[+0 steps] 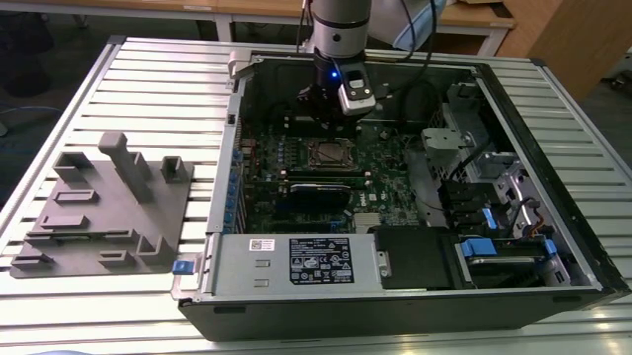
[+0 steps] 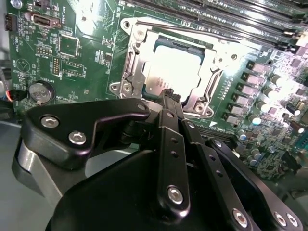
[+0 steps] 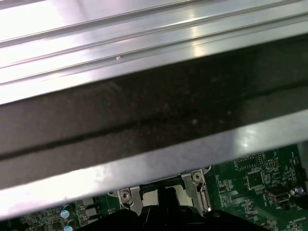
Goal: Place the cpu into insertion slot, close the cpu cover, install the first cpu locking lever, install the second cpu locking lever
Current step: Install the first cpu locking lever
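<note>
Print on the power supply label [image 1: 319, 260] is too small to read.

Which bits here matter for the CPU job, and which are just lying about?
In play:
cpu, seated in the insertion slot
cpu cover, down around the chip
gripper, at the socket's edge

Lying about:
grey fixture block on the table
power supply
black card

Cpu [image 2: 175, 70] in insertion slot [image 1: 327, 154], cpu cover [image 2: 139, 62] over it; jig [image 1: 103, 211] at exterior view's left.
</note>
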`<state>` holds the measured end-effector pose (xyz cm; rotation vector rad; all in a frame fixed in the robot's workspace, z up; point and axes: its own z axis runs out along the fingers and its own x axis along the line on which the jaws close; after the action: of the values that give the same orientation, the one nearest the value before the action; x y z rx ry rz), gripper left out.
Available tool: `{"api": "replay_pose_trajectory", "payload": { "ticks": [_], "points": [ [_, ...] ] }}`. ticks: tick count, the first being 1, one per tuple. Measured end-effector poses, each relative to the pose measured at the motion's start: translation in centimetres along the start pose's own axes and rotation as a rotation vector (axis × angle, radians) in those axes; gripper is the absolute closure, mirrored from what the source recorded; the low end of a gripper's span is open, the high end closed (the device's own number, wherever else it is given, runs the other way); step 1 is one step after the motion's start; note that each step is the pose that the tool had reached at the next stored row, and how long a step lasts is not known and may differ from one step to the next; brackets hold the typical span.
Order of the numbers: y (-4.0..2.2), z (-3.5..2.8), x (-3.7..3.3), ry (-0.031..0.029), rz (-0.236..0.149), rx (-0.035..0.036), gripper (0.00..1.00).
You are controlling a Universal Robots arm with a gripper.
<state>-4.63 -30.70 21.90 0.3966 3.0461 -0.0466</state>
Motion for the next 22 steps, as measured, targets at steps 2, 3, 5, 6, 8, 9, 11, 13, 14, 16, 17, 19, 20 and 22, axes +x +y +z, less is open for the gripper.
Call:
{"api": "replay_pose_trajectory", "payload": {
  "ticks": [2,3,5,6,8,9,11,13,14,16,17,19,20,22],
  "points": [
    [-0.03,-0.43,-0.04,0.001,0.0,-0.004,0.89],
    [-0.05,-0.59,-0.05,0.0013,0.0,-0.0054,0.89],
    [-0.1,-0.77,-0.08,0.0017,0.0,-0.0073,0.89],
    [-0.14,-0.81,-0.09,0.0019,0.0,-0.0081,0.89],
    [-0.35,-0.82,-0.15,0.0029,0.001,-0.0116,0.89],
    [-0.52,-0.82,-0.19,0.0041,0.001,-0.0158,0.89],
    [-0.89,-0.8,-0.29,0.0057,0.001,-0.0221,0.89],
    [-1.27,-0.79,-0.39,0.0073,0.002,-0.0277,0.89],
    [-1.45,-0.78,-0.44,0.0079,0.002,-0.03,0.89],
    [-1.84,-0.76,-0.54,0.0087,0.002,-0.0335,0.89],
    [-2.06,-0.75,-0.6,0.0092,0.002,-0.0353,0.89],
    [-2.46,-0.74,-0.71,0.0102,0.003,-0.0389,0.89],
    [-2.64,-0.73,-0.75,0.0112,0.003,-0.0425,0.89],
    [-2.82,-0.73,-0.8,0.0136,0.003,-0.0519,0.89]
  ]
}}
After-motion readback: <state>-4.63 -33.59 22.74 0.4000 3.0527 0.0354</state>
